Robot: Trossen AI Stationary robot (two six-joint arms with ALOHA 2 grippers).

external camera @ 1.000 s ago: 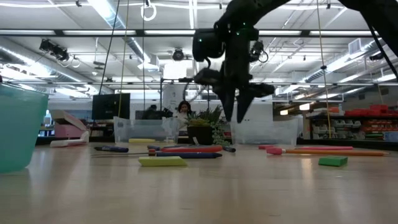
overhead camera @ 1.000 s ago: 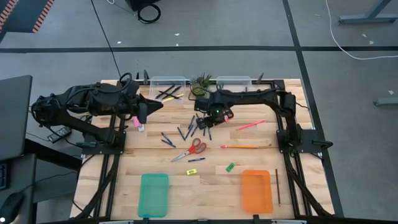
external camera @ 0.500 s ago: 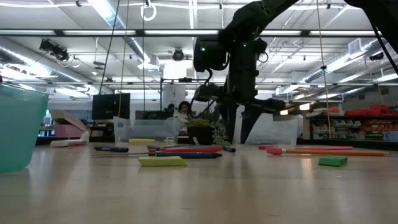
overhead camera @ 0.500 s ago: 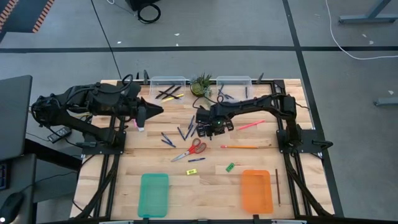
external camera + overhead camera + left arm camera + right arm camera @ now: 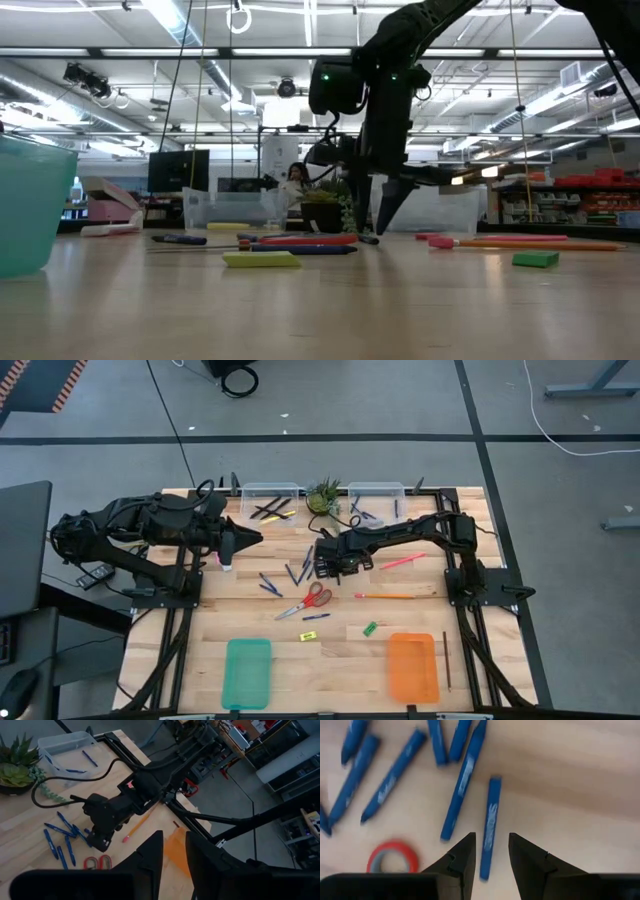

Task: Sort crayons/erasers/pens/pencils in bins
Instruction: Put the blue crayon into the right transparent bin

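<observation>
Several blue pens (image 5: 300,570) lie loose in the middle of the table. My right gripper (image 5: 491,851) points down over them, open, low over the table (image 5: 372,232). One blue pen (image 5: 490,827) lies lengthwise in the gap between its fingers; whether they touch it, I cannot tell. My left gripper (image 5: 174,855) hangs high over the table's left side (image 5: 255,538), slightly open with nothing between its fingers. Two clear bins (image 5: 270,491) (image 5: 376,491) stand at the far edge. A teal tray (image 5: 248,672) and an orange tray (image 5: 413,667) lie at the near edge.
Red-handled scissors (image 5: 312,600) lie just near of the pens. An orange pencil (image 5: 385,596) and a pink stick (image 5: 403,561) lie to the right. A green eraser (image 5: 370,628) and a yellow one (image 5: 309,635) lie nearer. A potted plant (image 5: 323,495) stands between the clear bins.
My right gripper has come down toward the table over the blue pens, rolling about its own axis as it sank. Its fingertips now stand close to the tabletop.
</observation>
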